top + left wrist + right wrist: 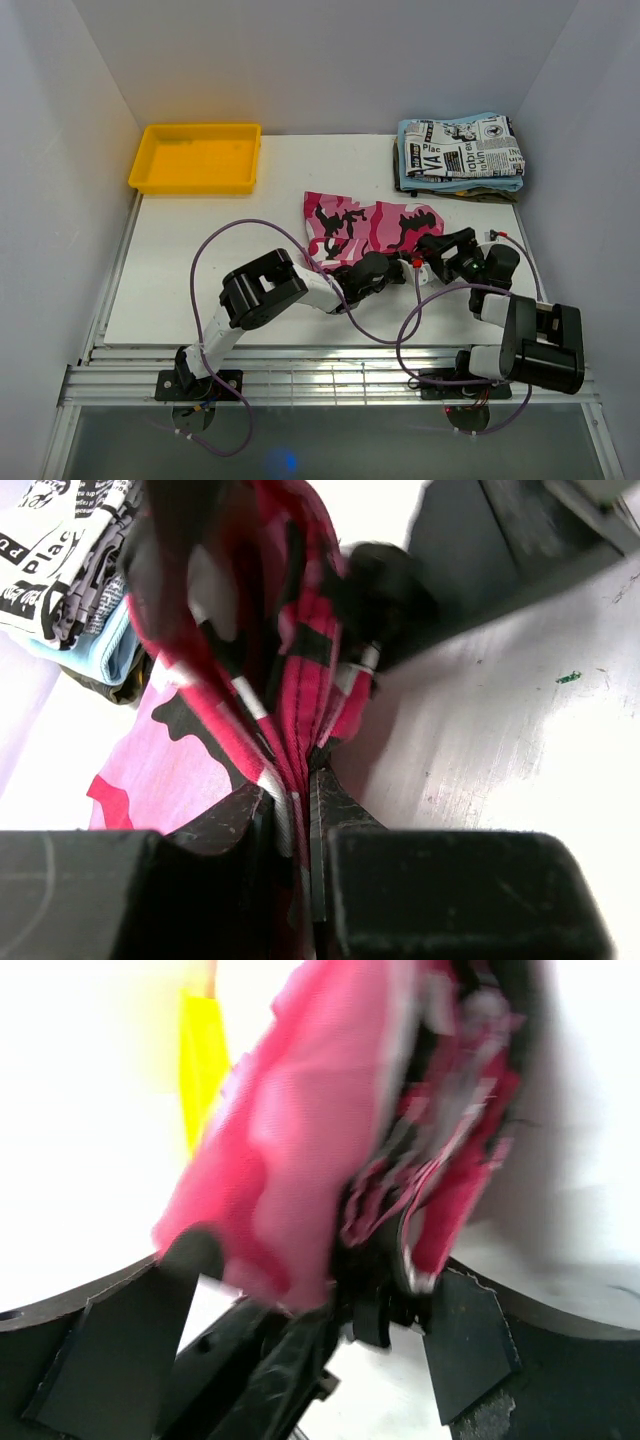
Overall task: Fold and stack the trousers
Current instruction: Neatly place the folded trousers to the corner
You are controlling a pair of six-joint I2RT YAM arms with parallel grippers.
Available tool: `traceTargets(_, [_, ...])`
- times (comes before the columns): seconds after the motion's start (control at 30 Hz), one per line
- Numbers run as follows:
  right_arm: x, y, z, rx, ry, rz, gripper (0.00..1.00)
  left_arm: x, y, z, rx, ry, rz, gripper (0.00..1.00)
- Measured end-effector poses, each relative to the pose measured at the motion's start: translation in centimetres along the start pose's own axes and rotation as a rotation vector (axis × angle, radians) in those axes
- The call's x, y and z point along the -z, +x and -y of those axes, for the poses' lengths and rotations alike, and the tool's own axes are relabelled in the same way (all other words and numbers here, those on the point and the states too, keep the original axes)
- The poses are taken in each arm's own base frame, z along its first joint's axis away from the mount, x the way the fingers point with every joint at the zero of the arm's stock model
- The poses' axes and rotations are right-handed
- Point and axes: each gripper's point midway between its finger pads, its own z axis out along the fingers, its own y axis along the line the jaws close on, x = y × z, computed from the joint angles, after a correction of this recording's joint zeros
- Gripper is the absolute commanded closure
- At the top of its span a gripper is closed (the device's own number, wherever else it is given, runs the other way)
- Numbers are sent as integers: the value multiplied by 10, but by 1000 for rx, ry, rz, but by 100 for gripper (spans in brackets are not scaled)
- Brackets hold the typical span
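Clearly mid-fold — left gripper (298, 805) pinches trousers (365, 225) at near edge; right gripper (300, 1300) gapes round the bunch. Next, prob. — right clamps, left lets go.

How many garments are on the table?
4 visible: camouflage trousers at centre, pinched by the left hand; newspaper-print garment, light blue cloth and a dark piece stacked far right. More may be hidden between them.

You have a yellow tray (197, 158) at the desk's (200, 280) far left; far right, a newsprint garment (465, 148) tops a blue cloth (100, 645)
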Motion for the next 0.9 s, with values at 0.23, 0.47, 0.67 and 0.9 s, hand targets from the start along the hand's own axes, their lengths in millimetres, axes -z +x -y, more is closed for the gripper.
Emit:
traceTargets(0.23, [9,1,-19,95,-58,19,10,0,0,0,10,1,1,100])
traceTargets(0.47, [3,9,14,53,58,-10,10,1,1,3,11,14,-2,100])
traceTargets(0.67, [3,10,30,34,144,-15,10,1,2,5,11,22,-5,100])
traceTargets(0.9, [-1,7,35,0,162,21,10,2,3,8,10,32,-6,100])
